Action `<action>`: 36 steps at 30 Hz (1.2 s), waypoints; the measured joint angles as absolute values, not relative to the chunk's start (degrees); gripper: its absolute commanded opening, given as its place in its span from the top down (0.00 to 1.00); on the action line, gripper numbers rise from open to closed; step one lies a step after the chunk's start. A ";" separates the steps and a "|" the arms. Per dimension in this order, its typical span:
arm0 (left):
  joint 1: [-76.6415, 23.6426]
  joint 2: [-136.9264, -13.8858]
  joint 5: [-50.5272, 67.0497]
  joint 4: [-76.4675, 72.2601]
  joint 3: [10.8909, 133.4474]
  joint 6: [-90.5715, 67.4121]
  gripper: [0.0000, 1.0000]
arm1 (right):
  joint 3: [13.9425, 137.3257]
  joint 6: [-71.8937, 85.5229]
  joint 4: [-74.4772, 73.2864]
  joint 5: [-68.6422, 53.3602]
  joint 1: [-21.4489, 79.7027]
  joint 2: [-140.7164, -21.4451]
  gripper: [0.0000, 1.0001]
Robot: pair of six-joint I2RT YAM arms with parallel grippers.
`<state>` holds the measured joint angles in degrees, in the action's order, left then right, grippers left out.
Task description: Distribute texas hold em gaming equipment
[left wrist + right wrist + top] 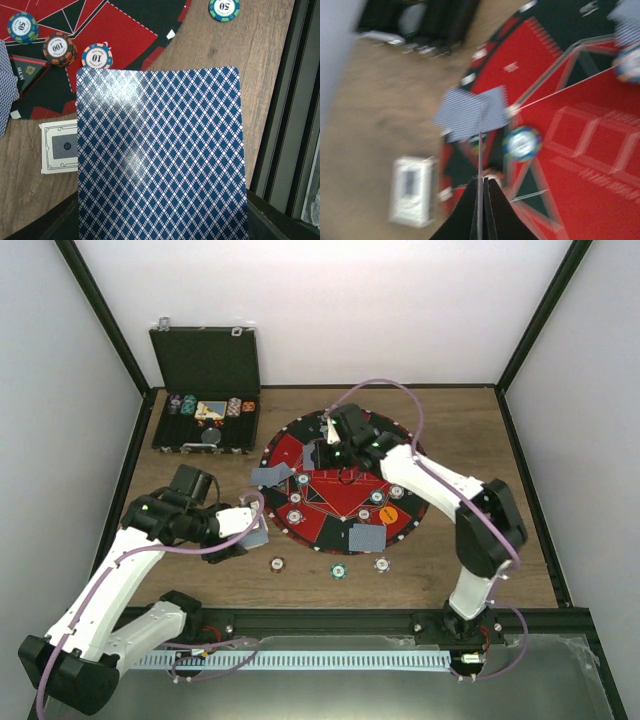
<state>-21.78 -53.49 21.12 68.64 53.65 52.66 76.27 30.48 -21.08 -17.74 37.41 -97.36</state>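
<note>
A round red and black poker mat [330,520] lies mid-table. My left gripper [250,530] hovers at its left edge, holding blue-backed playing cards [160,155] that fill the left wrist view and hide the fingers. My right gripper [481,182] is over the mat's upper left [330,445], shut on a single card [480,155] seen edge-on; this view is blurred. Face-down cards [272,476] lie on the mat's left, with more [367,538] at its front. Striped chips [296,498] and an orange disc [388,512] rest on the mat. Chips marked 50 [22,27], 100 [59,48] and 10 [96,56] show ahead of the left gripper.
An open black case [205,390] with chips inside stands at the back left. Three chips [339,570] lie on the wood in front of the mat. A white card box [59,148] sits on the table by the mat's left edge. A black rail [330,620] borders the near edge.
</note>
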 measured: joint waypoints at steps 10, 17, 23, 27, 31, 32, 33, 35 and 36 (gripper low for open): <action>-21.78 -53.21 21.02 68.69 54.00 52.64 0.93 | 84.27 -0.30 -19.73 29.32 44.10 -117.49 0.99; -21.78 -52.69 20.60 68.71 54.00 52.64 0.93 | 78.61 -20.21 -6.42 40.71 48.10 -120.14 0.92; -21.78 -52.53 20.60 68.73 54.00 52.64 0.93 | 75.83 -23.92 -4.43 42.02 49.15 -121.43 0.49; -21.78 -52.47 20.60 68.77 54.00 52.64 0.93 | 74.59 -21.87 -6.94 41.47 50.30 -120.57 0.29; -21.78 -52.21 20.60 68.95 54.00 52.64 0.93 | 73.38 -18.46 -10.11 37.95 51.40 -117.64 0.14; -21.78 -52.14 20.62 69.06 54.00 52.64 0.93 | 72.88 -17.61 -11.16 37.04 51.72 -116.73 0.12; -21.78 -52.10 20.62 69.12 54.00 52.64 0.93 | 72.53 -16.71 -12.08 36.18 51.92 -115.98 0.09; -21.78 -51.86 20.64 69.23 54.00 52.64 0.93 | 71.48 -15.20 -14.11 34.20 52.18 -114.21 0.05; -21.78 -51.72 20.62 69.30 54.00 52.64 0.93 | 70.85 -14.35 -15.22 33.28 52.27 -113.19 0.03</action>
